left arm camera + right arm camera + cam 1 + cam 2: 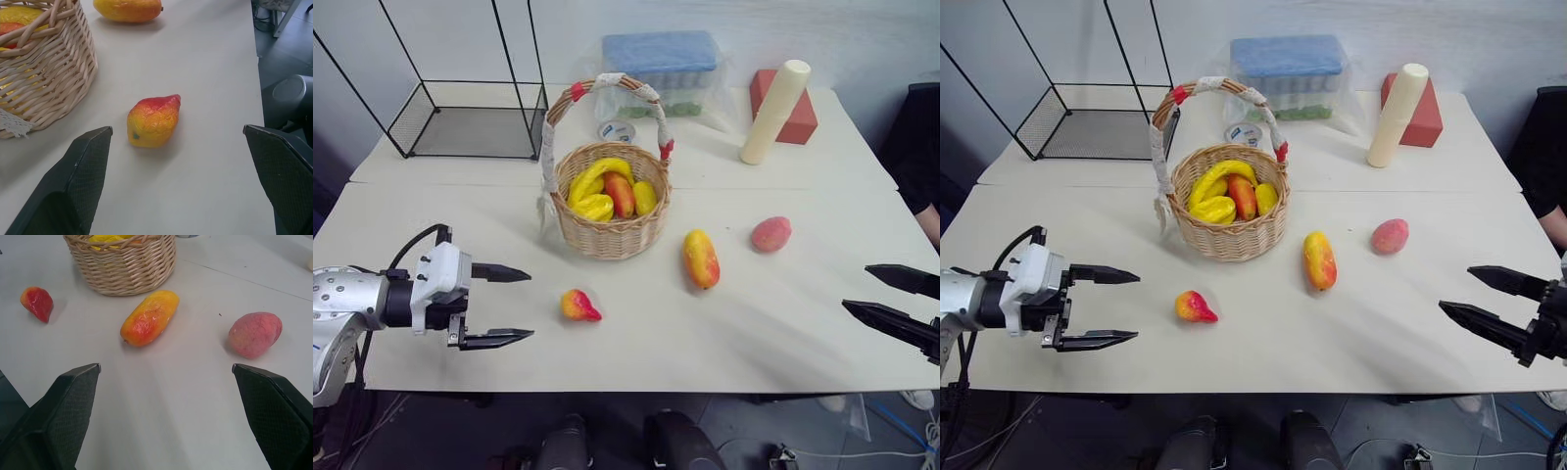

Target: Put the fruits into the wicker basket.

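Looking down, you see the wicker basket (610, 223) at table centre holding bananas (592, 186). Near it lie a pointed fruit (578, 305), mango (701, 258) and peach (771, 234). Your left gripper (499, 305) and right gripper (1481, 300) hover empty, fingers apart.

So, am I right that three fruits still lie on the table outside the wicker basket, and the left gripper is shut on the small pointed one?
Not quite. The left gripper is open; the left wrist view shows the small pointed fruit lying untouched on the table. Three fruits do lie outside the wicker basket.
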Motion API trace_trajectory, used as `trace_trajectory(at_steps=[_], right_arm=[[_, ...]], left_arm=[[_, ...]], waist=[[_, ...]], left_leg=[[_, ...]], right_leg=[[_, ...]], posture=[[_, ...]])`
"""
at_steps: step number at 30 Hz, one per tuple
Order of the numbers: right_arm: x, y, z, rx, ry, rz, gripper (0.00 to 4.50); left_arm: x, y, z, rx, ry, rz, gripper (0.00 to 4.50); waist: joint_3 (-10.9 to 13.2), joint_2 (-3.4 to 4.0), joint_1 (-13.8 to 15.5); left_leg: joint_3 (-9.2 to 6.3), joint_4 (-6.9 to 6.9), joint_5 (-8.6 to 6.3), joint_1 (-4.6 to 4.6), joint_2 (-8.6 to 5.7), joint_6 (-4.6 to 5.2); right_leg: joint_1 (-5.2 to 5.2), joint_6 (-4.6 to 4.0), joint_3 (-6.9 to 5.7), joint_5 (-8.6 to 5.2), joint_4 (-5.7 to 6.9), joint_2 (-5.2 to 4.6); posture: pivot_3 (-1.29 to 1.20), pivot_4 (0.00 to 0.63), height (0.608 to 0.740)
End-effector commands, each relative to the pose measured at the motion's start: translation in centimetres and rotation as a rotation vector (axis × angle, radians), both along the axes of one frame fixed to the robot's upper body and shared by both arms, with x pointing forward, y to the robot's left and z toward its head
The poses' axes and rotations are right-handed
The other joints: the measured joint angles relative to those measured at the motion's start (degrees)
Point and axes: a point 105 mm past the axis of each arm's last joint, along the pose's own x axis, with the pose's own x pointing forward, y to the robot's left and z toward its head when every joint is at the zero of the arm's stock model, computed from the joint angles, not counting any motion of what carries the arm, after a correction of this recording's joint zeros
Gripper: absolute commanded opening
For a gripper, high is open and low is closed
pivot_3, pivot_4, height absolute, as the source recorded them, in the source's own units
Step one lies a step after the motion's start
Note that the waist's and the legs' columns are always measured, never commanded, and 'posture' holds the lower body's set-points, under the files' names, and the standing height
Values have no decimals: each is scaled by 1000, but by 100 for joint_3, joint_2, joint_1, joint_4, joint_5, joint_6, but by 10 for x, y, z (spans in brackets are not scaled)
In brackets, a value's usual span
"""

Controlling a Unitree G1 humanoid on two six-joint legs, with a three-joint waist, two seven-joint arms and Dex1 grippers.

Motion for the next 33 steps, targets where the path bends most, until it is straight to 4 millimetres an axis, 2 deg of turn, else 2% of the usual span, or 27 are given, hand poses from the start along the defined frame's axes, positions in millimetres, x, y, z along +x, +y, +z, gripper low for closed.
trace_trajectory(at_steps=[1,12,19,23,27,33], right_arm=[[0,2,5,-18,-25,0,4449],[2,5,5,-59,-36,-16,4449],[8,23,16,-134,-95,52,4449],[9,46,28,-82,-106,140,4449],[2,88,33,-121,-141,315,4449],[-10,118,36,-127,-155,464,4449]], left_arm=[[-1,-2,6,0,0,-19,4500],[7,-3,6,1,-29,8,4500],[11,-13,8,-7,-37,-38,4500],[12,-14,-4,83,-29,-116,4500],[21,-27,-19,200,-94,-268,4500],[41,-49,-34,251,-155,-398,4500]], waist=[[0,0,-5],[0,0,-7],[0,0,-11],[1,2,-21],[1,2,-12],[1,2,56]], left_leg=[[0,0,0,0,0,0],[1,1,0,0,0,0],[1,3,1,1,-1,-1],[2,3,14,1,0,-23],[2,4,14,0,0,-23],[3,15,11,-16,-2,-16]], right_leg=[[0,0,0,0,0,0],[0,0,0,0,0,0],[0,1,1,0,3,1],[-3,0,2,0,5,5],[-3,0,2,0,6,5],[-12,3,2,2,3,2]], posture=[[0,150,740],[0,150,740],[0,150,740],[0,150,740],[0,150,740],[0,150,740]])
